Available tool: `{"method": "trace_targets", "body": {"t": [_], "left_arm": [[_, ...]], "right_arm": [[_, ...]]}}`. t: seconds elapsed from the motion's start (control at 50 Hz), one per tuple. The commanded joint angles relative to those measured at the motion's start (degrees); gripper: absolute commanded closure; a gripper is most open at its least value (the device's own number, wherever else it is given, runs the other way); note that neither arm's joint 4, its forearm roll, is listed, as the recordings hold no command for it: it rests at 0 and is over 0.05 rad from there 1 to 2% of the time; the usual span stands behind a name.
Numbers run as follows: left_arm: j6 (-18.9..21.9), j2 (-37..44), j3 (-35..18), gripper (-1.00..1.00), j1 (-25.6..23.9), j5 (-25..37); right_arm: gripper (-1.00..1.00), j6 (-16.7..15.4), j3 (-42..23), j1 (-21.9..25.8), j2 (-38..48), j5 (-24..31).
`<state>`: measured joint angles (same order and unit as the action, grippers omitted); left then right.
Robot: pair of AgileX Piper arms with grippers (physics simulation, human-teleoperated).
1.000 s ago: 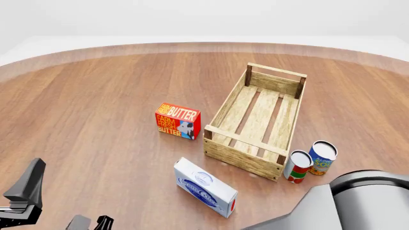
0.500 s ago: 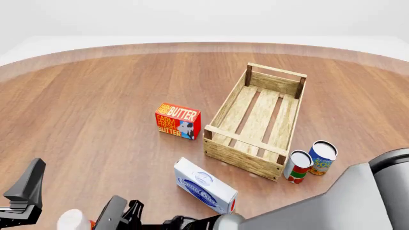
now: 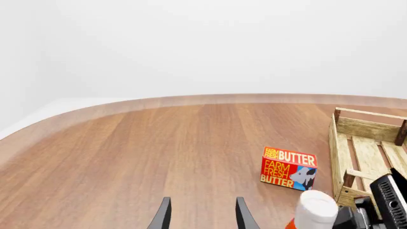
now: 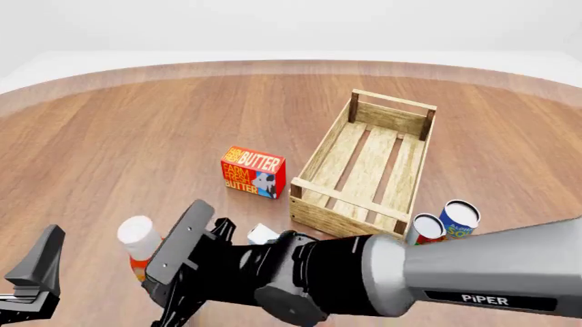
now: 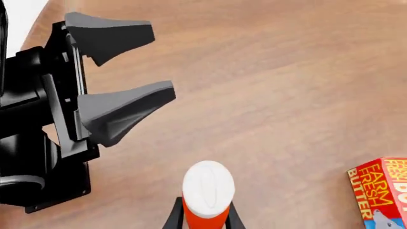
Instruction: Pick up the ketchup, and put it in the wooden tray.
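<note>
A: Wood first: the bench (image 4: 109,136) is broad and brown, and on it the wooden tray (image 4: 369,167) of pale slats is the biggest thing, lying empty toward the right.

B: And the arms?

A: The right arm's dark body fills the near part of the front view. Its right gripper (image 5: 203,217) has its jaws set close on either side of the ketchup (image 5: 207,200), on the red body just under the white cap. It looks like a hold, though the contact itself sits at the frame's edge.

B: So where is the bottle?

A: Near the bench's front left, upright, well apart from the tray, with the butter box (image 4: 253,172) further back.

B: The other arm?

A: The left gripper (image 3: 200,217) hangs beside it, jaws parted, nothing in them.

B: How will the bottle handle?

A: I'd judge it light, smooth plastic, somewhat squeezable and top-heavy when gripped high. A hold lower on the body would swing less.
</note>
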<state>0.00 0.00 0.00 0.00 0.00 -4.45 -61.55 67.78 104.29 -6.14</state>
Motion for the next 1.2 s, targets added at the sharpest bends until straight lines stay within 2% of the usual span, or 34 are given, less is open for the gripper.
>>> {"method": "trace_targets", "body": {"t": [0.02,0.3,0.34,0.44,0.66,0.9,1.2], "left_arm": [[0.00,0.00,0.00,-1.00,0.00,0.00],[0.00,0.00,0.00,-1.00,0.00,0.00],[0.00,0.00,0.00,-1.00,0.00,0.00],[0.00,0.00,0.00,-1.00,0.00,0.00],[0.00,0.00,0.00,-1.00,0.00,0.00],[0.00,0.00,0.00,-1.00,0.00,0.00],[0.00,0.00,0.00,-1.00,0.00,0.00]], "right_arm": [[1.00,-1.22,-4.02,-4.58,-3.74,6.99],[1.00,-3.01,-8.37,-9.60,-5.10,11.72],[1.00,-3.94,-9.81,-12.50,-4.40,12.79],[1.00,-4.72,-10.96,-16.20,-3.65,13.56],[1.00,-4.92,-13.38,-23.66,-2.36,15.57],[1.00,-5.26,-14.27,-27.25,-2.74,17.13],[1.00,-4.21,-14.95,-33.33,-4.10,19.07]]}}
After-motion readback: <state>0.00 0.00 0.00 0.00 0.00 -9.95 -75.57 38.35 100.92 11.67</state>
